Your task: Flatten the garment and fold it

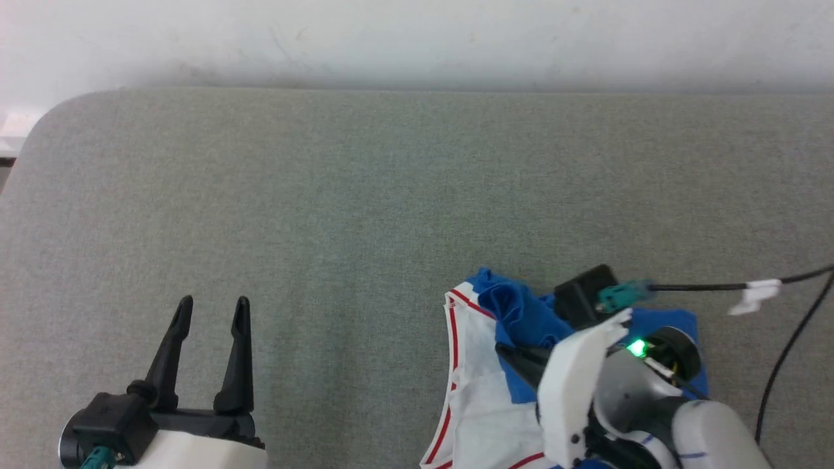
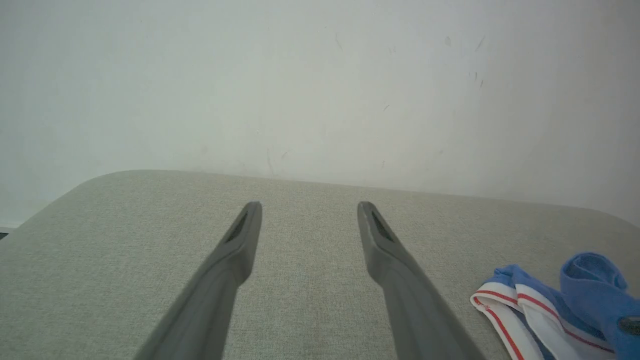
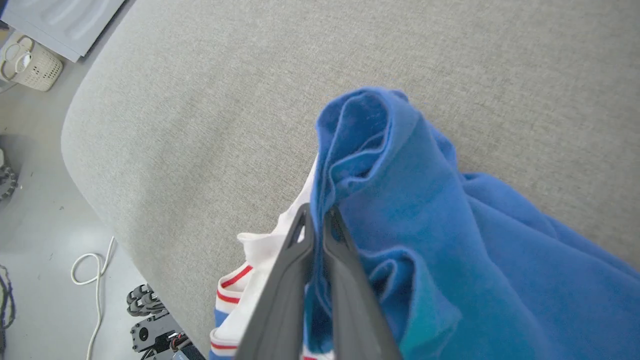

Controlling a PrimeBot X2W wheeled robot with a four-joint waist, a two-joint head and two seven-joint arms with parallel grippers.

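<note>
The garment (image 1: 479,365) lies bunched near the front right of the grey table (image 1: 365,195), blue cloth on top and a white sleeve with red-striped trim spread toward me. My right gripper (image 1: 503,349) is raised over the table. In the right wrist view this gripper (image 3: 317,214) is shut on a raised fold of the blue garment (image 3: 430,220), the cloth pinched between the fingertips. My left gripper (image 1: 214,305) rests open at the front left, well apart from the shirt. Nothing lies between the left gripper (image 2: 309,206) fingers; the garment (image 2: 555,310) shows at that view's lower right.
A white wall (image 1: 417,39) runs behind the table's far edge, whose left corner (image 1: 52,114) is rounded. A black cable (image 1: 791,339) hangs at the right. Beside the table, on the floor, are a white basket (image 3: 29,61) and a white cord (image 3: 95,272).
</note>
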